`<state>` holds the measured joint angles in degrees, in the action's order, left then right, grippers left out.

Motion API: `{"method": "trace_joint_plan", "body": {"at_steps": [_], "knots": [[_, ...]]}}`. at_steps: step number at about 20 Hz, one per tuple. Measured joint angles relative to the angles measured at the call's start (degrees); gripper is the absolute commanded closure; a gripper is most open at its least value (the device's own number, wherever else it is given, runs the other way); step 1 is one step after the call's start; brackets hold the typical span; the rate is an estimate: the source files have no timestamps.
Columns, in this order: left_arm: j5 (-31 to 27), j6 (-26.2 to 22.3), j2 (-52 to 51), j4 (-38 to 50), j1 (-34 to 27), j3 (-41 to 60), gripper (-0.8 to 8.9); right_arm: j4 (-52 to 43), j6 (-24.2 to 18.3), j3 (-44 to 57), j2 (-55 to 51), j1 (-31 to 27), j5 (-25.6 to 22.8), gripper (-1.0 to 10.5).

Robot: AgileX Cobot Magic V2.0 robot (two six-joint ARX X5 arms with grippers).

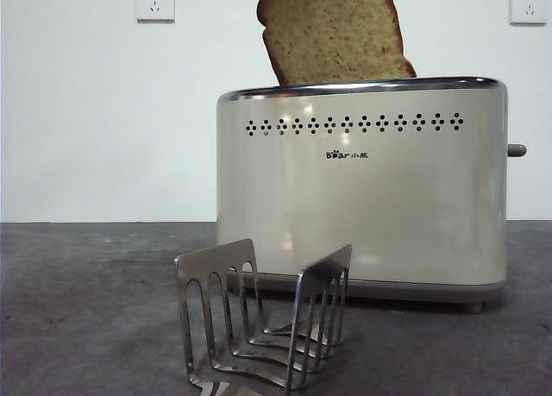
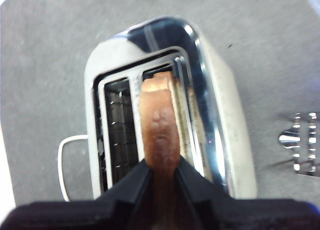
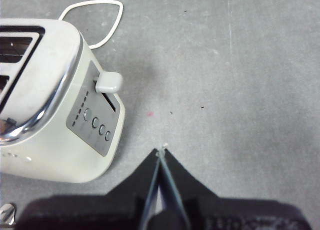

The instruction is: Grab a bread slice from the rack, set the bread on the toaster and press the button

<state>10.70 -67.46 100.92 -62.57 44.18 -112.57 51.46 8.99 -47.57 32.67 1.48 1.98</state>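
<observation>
I have the bread (image 2: pixel 159 125) pinched by its crust in my left gripper (image 2: pixel 160 172), jaws pressed against either side of the slice, and it hangs over the toaster (image 1: pixel 362 198) with its lower edge at or just inside one slot. In the front view the slice leans a little, most of it standing above the chrome rim; the rack (image 1: pixel 263 323) in front of the toaster holds nothing. So I am in the middle of the placing step. Next I would square the slice with the slot, lower it, and only then let go. My right gripper (image 3: pixel 161 157) waits above the table near the toaster's narrow end, jaws pressed together on nothing, with the lever (image 3: pixel 109 82) off to one side for the press afterwards.
</observation>
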Motion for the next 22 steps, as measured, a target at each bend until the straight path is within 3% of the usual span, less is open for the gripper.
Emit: {"method": "trace_joint_plan", "body": {"at_steps": [18,19,21,22], "knots": [[-5.97,1.07,7.74,4.59,3.39,-0.02,7.96,2.62,0.00,0.00,0.00,0.00,2.49,9.5],[-6.67,1.09,7.74,4.92,3.54,-0.02,7.34,3.02,-0.02,0.00,0.00,0.00,2.49,9.5],[-7.61,1.36,7.74,4.90,3.87,-0.02,4.80,3.15,-0.04,0.00,0.00,0.00,2.51,9.5],[-7.56,1.79,7.74,4.76,4.00,-0.02,4.15,3.15,-0.04,0.00,0.00,0.00,2.51,9.5]]}}
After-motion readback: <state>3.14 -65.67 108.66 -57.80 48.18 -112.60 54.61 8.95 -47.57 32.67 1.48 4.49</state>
